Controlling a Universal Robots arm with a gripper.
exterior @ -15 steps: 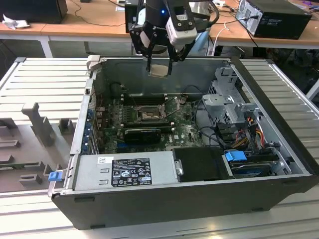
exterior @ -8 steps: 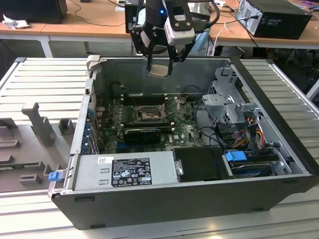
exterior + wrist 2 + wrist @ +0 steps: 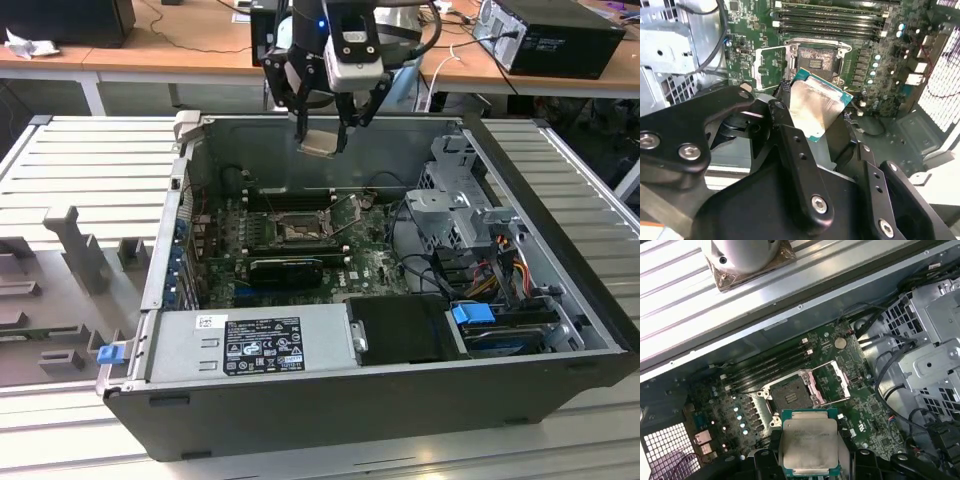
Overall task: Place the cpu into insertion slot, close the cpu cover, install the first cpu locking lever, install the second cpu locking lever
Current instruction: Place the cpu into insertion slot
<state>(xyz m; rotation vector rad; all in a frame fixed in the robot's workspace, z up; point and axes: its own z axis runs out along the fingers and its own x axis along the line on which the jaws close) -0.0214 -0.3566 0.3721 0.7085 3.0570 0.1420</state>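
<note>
- Exterior view: the cpu (image 3: 318, 143) is being clamped by the gripper (image 3: 320, 138) over the motherboard.
- Second wrist view: the insertion slot (image 3: 820, 60) is being exposed by the folded-back cpu cover (image 3: 758, 67).
- First wrist view: the cpu (image 3: 810, 442) is seemingly being held level, for flat seating.

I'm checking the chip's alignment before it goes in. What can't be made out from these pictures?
1. Underside of the cpu: turned away in both wrist views; in the exterior view it is too small to read, clamped in the gripper.
2. Part of the insertion slot: in the second wrist view the held cpu covers it.
3. The slot's contacts: too small in every view.
</note>
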